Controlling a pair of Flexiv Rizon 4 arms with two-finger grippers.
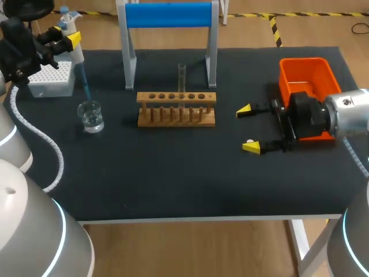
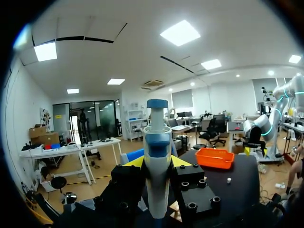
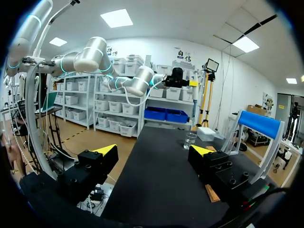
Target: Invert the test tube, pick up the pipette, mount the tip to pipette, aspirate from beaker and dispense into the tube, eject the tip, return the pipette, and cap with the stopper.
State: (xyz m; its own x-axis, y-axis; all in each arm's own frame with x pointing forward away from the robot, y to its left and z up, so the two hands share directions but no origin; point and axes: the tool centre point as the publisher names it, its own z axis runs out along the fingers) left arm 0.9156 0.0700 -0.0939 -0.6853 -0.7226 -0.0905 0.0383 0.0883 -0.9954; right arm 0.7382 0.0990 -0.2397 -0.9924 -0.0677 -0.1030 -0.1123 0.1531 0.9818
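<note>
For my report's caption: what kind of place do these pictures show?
Probably a laboratory bench set up for liquid handling: a wooden tube rack, a glass beaker of clear liquid, and a pipette.

I see clear test tube upright in rack; left of rack, white-blue pipette slanted over water-filled beaker.

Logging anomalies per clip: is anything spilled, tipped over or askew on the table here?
Nothing stands out. The beaker stands upright with no spill around it, the test tube sits upright in the rack, and the left gripper holds the pipette, tip pointing at the beaker.
</note>
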